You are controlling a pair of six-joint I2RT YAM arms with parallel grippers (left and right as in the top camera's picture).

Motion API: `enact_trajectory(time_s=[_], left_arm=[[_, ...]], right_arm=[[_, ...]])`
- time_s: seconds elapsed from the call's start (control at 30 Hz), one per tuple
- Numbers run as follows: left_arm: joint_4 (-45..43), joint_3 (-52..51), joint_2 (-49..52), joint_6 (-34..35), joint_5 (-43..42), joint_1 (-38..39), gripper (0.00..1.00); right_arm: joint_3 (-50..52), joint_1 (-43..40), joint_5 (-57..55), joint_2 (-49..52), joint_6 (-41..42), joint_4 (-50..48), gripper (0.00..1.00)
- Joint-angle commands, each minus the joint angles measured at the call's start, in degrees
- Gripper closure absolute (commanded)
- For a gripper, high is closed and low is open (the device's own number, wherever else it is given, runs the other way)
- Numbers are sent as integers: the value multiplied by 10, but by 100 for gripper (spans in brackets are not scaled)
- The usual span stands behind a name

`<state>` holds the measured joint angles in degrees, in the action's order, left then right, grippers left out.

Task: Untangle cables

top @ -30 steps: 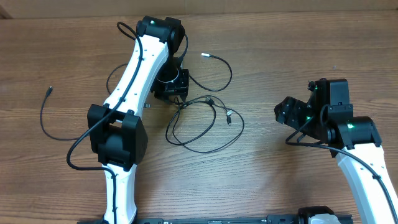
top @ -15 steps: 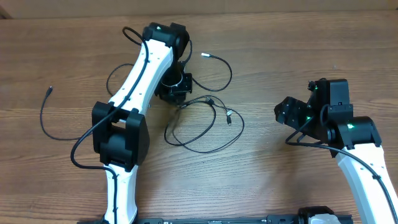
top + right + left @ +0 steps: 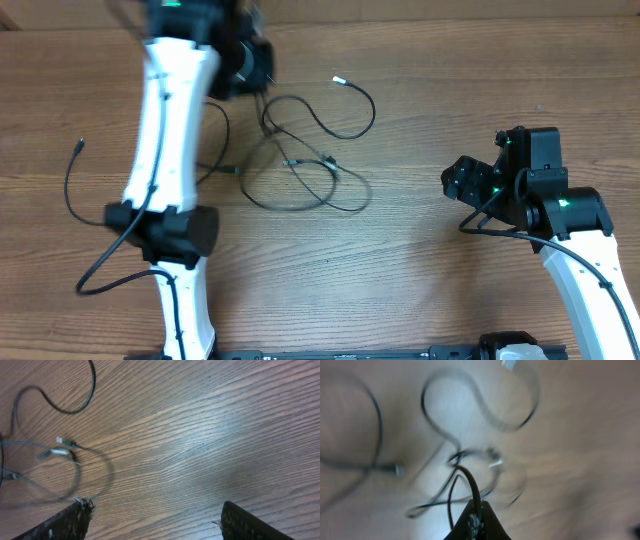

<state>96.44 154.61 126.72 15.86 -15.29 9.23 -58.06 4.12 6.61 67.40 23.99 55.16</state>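
R gripper point(image 3: 462, 180), 3 o'clock, jaws wide apart, holds nothing. Mid brown wood-grain table point(image 3: 450, 280) lie thin black flexible cables point(image 3: 325, 160), looped, crossed near centre. L gripper point(image 3: 476, 510), 11 o'clock, pinched on one strand: pull slow & steady, pin loop w/ R so the tangle doesn't drag.

cables point(image 3: 474, 489) smeared by blur, left arm point(image 3: 168, 110) cropped at top edge

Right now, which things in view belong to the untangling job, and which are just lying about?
Job: tangled cables; separate cable at far left; left tool, shut on a strand; right tool, open and empty.
Not the job: the arms' own black wires; wooden table.
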Motion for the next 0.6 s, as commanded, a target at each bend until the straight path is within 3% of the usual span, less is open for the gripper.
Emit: enact_trajectory(time_s=[0.0,0.17,0.3,0.57], left_arm=[[-3,120,-35,-32,-71,-50,96],[-53,229,-65,-28,-117,-143,96],[-76,254,-87,-27,-102,-201,96],[-73,254,-103,48,81,-318,96]], right_arm=[[-8,0,-6,-4,2,-1,19],[-8,0,-6,-4,2,-4,19],[-8,0,-6,-4,2,-5,19],[-8,0,-6,-4,2,-6,19]])
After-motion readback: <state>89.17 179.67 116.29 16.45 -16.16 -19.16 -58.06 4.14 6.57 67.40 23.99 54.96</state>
